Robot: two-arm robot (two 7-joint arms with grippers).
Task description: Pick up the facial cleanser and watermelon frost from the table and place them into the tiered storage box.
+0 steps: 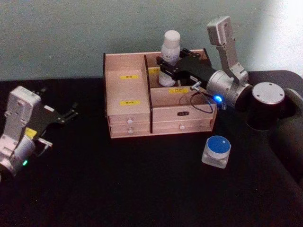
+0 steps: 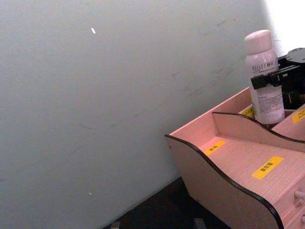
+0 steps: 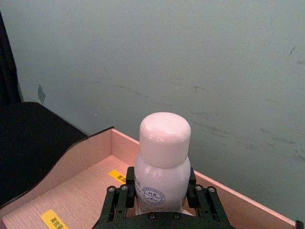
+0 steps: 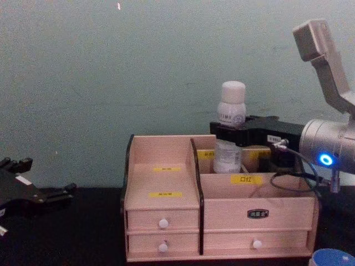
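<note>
Right gripper [image 1: 166, 68] level over tiered storage box [image 1: 125, 90], fingers [image 1: 163, 61] clasping facial cleanser [image 1: 171, 45]

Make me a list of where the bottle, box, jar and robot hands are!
tiered storage box: on the black table, drawers closed
white bottle: upright, bottom at the box's back middle compartment
right gripper: shut on the white bottle
blue-lidded jar: on the table, in front of the box's right end
left gripper: far left, apart from the box
</note>
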